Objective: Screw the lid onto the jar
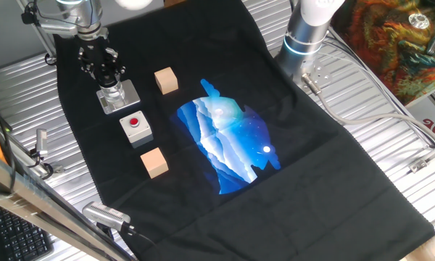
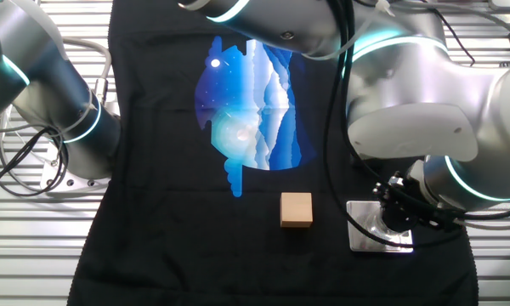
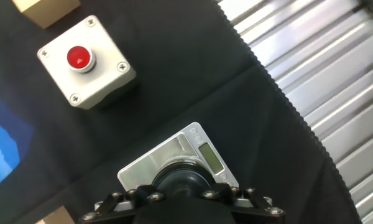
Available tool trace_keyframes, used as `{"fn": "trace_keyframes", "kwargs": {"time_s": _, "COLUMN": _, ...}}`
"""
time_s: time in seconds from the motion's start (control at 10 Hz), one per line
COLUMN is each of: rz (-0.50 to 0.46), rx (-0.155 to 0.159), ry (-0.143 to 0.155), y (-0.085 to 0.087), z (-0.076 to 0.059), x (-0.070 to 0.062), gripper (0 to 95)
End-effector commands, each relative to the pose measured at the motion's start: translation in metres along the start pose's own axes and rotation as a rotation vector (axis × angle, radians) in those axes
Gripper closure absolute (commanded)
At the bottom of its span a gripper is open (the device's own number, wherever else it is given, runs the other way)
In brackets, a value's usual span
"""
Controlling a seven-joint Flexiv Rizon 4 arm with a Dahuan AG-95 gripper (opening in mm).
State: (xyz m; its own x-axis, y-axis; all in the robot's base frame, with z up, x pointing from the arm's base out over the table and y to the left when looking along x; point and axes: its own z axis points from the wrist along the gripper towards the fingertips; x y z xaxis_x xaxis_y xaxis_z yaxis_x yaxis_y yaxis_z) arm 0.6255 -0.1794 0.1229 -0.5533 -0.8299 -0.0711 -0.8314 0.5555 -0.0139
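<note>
The claw is seen lowered over the jar near the back left corner of the black-clothed worktop, apparently pinched on the black lid at the jar's mouth, though the fingertips are hidden. A cross-threaded start is judged the main risk, should the lid be turned while tilted; the scale could also be dragged round on the cloth, as nothing is seen holding it. The jar is shown as a small pale cylinder, upright on a small digital scale, just behind the grey push-button box and left of two wooden cubes.
</note>
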Motion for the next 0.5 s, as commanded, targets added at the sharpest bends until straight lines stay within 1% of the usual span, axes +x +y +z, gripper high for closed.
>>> {"fn": "trace_keyframes", "kwargs": {"time_s": 0.1, "rz": 0.033, "rx": 0.001, "ry": -0.005, "y": 0.0001, "z": 0.0000, "x": 0.0000, "gripper": 95.0}}
{"fn": "trace_keyframes", "kwargs": {"time_s": 0.5, "rz": 0.089, "rx": 0.006, "ry": -0.010, "y": 0.0001, "z": 0.0000, "x": 0.0000, "gripper": 95.0}}
